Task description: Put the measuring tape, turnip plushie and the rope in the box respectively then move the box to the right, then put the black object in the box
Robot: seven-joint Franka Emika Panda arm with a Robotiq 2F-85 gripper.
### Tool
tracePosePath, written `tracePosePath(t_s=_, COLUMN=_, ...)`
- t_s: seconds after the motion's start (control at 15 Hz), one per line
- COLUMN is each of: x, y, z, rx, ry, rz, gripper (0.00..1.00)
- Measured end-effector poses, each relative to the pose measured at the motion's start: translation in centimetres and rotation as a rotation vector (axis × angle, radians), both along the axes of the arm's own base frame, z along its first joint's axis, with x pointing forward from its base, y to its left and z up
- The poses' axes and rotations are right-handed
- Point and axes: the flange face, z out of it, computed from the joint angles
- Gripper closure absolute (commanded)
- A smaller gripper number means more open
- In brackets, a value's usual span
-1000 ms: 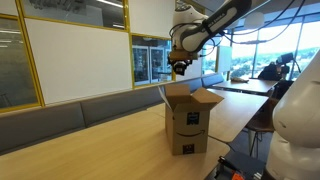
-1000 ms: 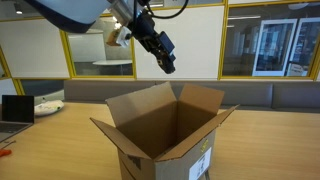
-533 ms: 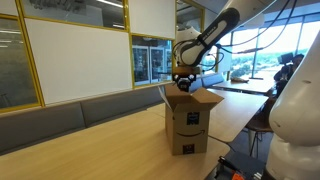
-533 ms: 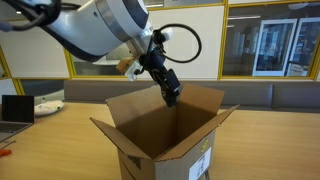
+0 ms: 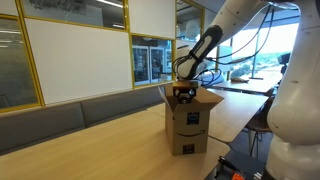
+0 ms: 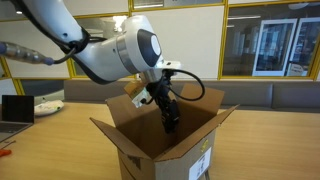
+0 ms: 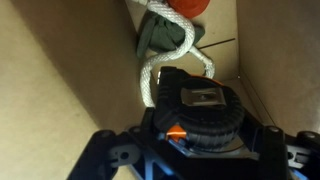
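The brown cardboard box (image 5: 187,125) with a black smile logo stands open on the table; it also shows in the other exterior view (image 6: 150,152). My gripper (image 5: 183,93) reaches down inside it (image 6: 170,124). In the wrist view my gripper (image 7: 200,145) is shut on a round black object (image 7: 200,108) with a silver plate and a small orange spot. Beyond it the white rope (image 7: 150,70) and the reddish turnip plushie (image 7: 186,5) lie on the box floor. No separate orange measuring tape shows.
The box stands on a long wooden table (image 5: 90,140) near a cushioned bench (image 5: 70,110) along glass walls. A laptop (image 6: 14,108) and a white item (image 6: 47,105) sit at the table's far end. The box walls (image 7: 70,80) close in around my gripper.
My gripper has come down from above the box's opening to inside the box. The box has not moved.
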Motion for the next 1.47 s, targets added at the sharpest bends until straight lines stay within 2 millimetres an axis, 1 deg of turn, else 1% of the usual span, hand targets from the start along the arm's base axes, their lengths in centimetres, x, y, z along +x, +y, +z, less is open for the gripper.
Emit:
tracePosePath(t_s=0.07, x=0.1, y=-0.1, z=-0.7, rx=0.011, ry=0.012, rz=-0.004, gripper=0.0)
tracePosePath(t_s=0.2, x=0.2, y=-0.2, z=-1.7, rx=0.026, ry=0.028, rz=-0.011, gripper=0.0)
tracePosePath(t_s=0.33, x=0.3, y=-0.2, z=-2.0, rx=0.036, ry=0.034, rz=-0.012, gripper=0.0)
tracePosePath(t_s=0.53, x=0.4, y=-0.3, z=-1.7, rx=0.038, ry=0.03, rz=-0.005, gripper=0.0)
tracePosePath(t_s=0.73, x=0.5, y=-0.2, z=-0.3, rx=0.031, ry=0.017, rz=0.004, gripper=0.0)
tracePosePath(t_s=0.87, x=0.3, y=0.4, z=1.8, rx=0.022, ry=0.008, rz=0.02, gripper=0.0)
tracePosePath(t_s=0.93, x=0.0, y=0.9, z=3.4, rx=0.015, ry=0.004, rz=0.034, gripper=0.0)
tracePosePath(t_s=1.07, x=-0.9, y=2.4, z=7.4, rx=-0.004, ry=-0.013, rz=0.067, gripper=0.0)
tracePosePath(t_s=1.27, x=-3.3, y=5.1, z=13.8, rx=-0.042, ry=-0.049, rz=0.12, gripper=0.0)
tracePosePath(t_s=1.47, x=-6.8, y=7.8, z=19.5, rx=-0.081, ry=-0.063, rz=0.173, gripper=0.0)
